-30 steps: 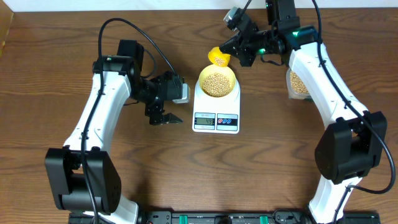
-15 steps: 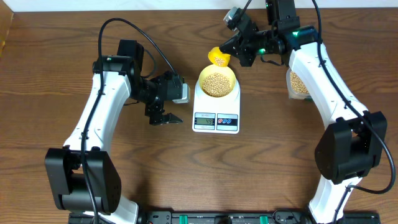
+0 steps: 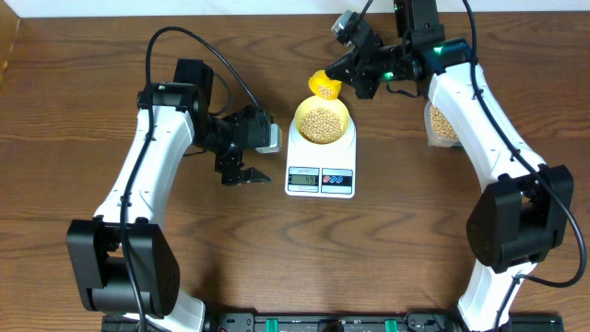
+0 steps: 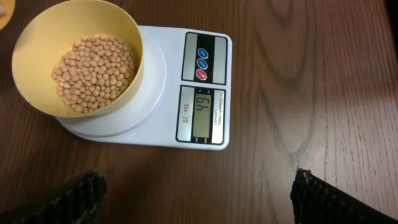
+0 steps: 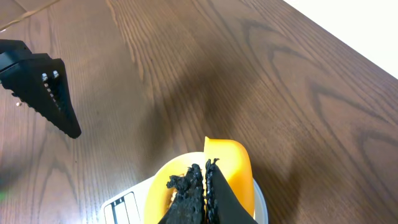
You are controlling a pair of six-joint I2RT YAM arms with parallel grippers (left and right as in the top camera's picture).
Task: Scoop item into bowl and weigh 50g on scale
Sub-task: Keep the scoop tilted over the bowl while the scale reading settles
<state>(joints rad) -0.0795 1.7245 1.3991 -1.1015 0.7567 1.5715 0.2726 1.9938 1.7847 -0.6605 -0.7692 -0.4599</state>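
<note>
The bowl [image 3: 322, 121] of grains [image 4: 94, 71] sits on the scale [image 3: 321, 171], whose display [image 4: 203, 114] seems to read just under target. The yellow scoop [image 3: 324, 85] is pinched in the right end effector [image 3: 355, 74] above the bowl's far rim. The left end effector [image 3: 245, 175] is spread wide beside the scale. The target could be overshot by a full tip, or grains spilled onto the table [image 3: 415, 240].

Left arm [image 3: 152, 166] & right arm [image 3: 479, 111] white w/ black joints; black cables [image 3: 182, 31] behind wrists; green LED [image 3: 442, 46] behind right gripper [image 5: 204, 177]; fingers [image 4: 329, 198] black, saw-toothed.
</note>
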